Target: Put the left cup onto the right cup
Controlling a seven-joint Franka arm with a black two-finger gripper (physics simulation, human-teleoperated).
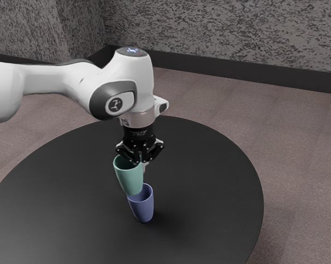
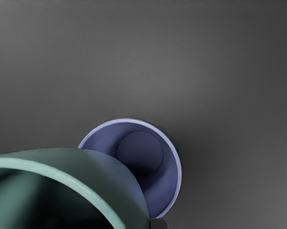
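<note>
- The gripper (image 1: 139, 155) points straight down over the middle of the table, its black fingers drawn close together and clamped on the rim of the green cup (image 1: 128, 175).
- The grip is on the side of the rim toward the exterior view's right. One finger looks to be inside the mouth and the other outside the wall, though the dark fingers run together there.
- The green cup hangs just under the hand, mouth up and tilted. Its rim leans toward the exterior view's left and its base slants down toward the right.
- The base of the green cup meets the mouth of the blue cup (image 1: 141, 203). Whether it has dipped inside or only touches the rim I cannot tell from the side.
- In the wrist view the green cup (image 2: 62, 191) is the large curved rim and wall close under the hand. It covers part of the blue cup's mouth.
- The blue cup (image 2: 155, 162) stands upright on the table, mouth up. The wrist view shows its rim and round inner bottom.
- The table (image 1: 55, 209) is round and black, with a soft shadow around the blue cup's base.
- The white arm (image 1: 61, 82) comes in from the exterior view's left and bends down at the wrist.
- Around the table lies a brownish floor (image 1: 286, 126), with a speckled grey wall (image 1: 237, 27) behind it.
</note>
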